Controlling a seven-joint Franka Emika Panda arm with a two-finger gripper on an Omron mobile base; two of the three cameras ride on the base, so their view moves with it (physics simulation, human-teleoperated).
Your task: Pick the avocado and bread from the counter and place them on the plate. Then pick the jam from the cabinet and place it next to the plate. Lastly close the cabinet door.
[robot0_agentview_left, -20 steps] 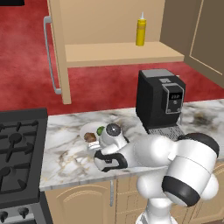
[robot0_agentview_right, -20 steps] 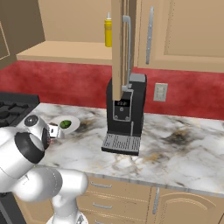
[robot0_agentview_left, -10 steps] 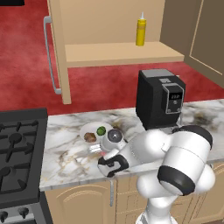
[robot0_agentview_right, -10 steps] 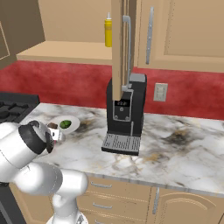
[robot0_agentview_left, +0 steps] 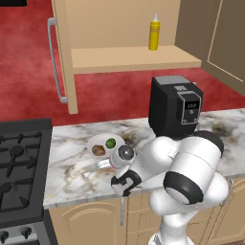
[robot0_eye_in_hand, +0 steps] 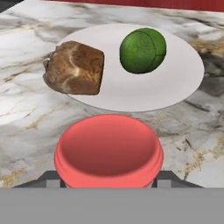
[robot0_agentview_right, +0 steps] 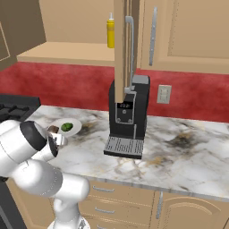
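- Claw (robot0_eye_in_hand: 108, 181): clamped on jam jar (robot0_eye_in_hand: 108, 151).
- Ahead of claw: plate (robot0_eye_in_hand: 183, 83), holding bread (robot0_eye_in_hand: 75, 68) and avocado (robot0_eye_in_hand: 142, 50).
- Step judged: jam placement.
- Next: jar to be lowered onto counter (robot0_eye_in_hand: 26, 113), released, door then shut.

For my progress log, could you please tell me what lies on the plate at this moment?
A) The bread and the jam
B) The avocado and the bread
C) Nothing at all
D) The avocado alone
B: in the hand view the avocado and the bread both rest on the plate, while the jam sits between the claw's tips, just short of the plate's rim.
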